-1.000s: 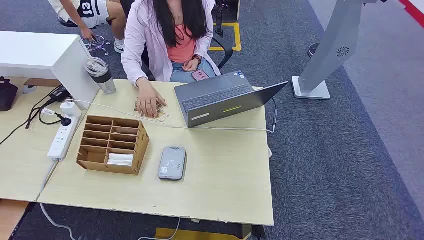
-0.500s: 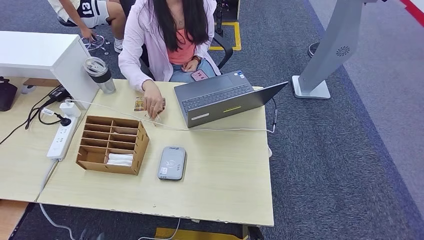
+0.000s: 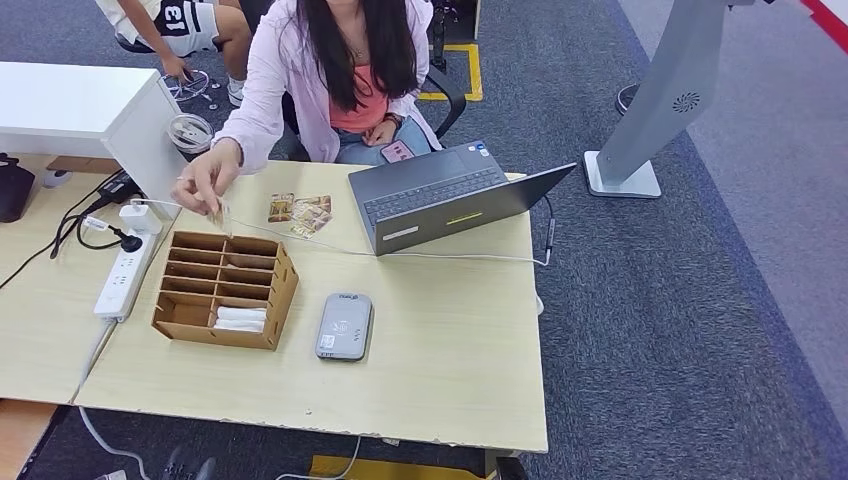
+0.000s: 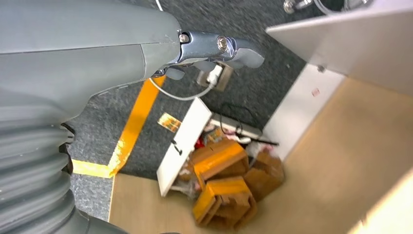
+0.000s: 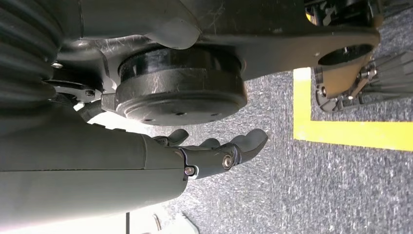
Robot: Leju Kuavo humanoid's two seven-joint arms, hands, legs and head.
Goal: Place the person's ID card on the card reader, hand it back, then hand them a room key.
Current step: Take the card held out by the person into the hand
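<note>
ID card: thin, pale, seen nearly edge-on, pinched in the person's hand over the far left corner of the organiser, above the table; its face cannot be read. Reader: grey slab, flat, near-centre, just right of the organiser. White key cards lie in the organiser's near slot. Left hand hangs low by the floor, fingers loosely extended, grasping nothing. Right hand likewise down, fingers spread, empty. Step in hand, as I judge it: receive the card. Best to raise the left hand toward the far left, palm opened, and pinch the card's free edge clear of the person's fingers. More cards lie far-centre; laptop to the right.
</note>
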